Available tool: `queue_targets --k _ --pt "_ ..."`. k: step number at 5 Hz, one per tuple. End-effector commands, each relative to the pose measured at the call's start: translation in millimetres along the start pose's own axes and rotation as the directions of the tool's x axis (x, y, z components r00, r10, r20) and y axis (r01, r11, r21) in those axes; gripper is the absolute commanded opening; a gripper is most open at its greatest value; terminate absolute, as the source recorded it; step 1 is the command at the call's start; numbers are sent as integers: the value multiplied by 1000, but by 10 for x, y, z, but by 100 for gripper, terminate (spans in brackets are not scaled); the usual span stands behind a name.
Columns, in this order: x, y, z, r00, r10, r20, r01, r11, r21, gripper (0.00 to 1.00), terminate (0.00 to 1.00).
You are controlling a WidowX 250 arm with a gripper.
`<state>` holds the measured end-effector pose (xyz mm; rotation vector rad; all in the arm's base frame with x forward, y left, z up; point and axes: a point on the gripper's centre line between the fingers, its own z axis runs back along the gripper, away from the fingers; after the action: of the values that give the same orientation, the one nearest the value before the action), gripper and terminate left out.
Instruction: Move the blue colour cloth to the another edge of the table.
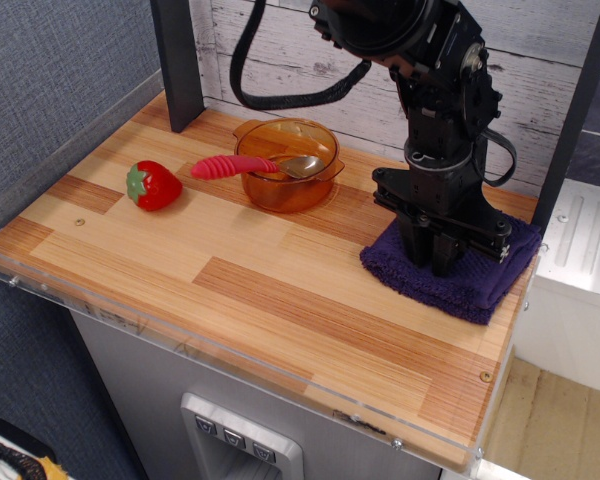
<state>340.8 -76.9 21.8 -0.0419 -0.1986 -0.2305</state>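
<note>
Black arm upright over the table [280, 290], claw [432, 262] pressed into the blue colour cloth [475, 280], grip, we think, pinching it

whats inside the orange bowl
A spoon with a metal scoop lies in the orange bowl; its red ribbed handle sticks out over the left rim. The tinted wall blurs the bowl's floor, so anything small there can't be made out.
</note>
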Motion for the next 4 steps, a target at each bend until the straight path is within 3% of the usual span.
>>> queue_targets --k 1,2,3,4 --pt "175 -38 557 988 -4 152 3 1000 5 100 0" --pt "136 -37 649 988 5 155 -7 1000 10 100 0" --pt "9 62 724 997 19 78 -19 1000 -1 100 0" --pt "-210 232 993 997 73 39 -73 997 11 100 0"
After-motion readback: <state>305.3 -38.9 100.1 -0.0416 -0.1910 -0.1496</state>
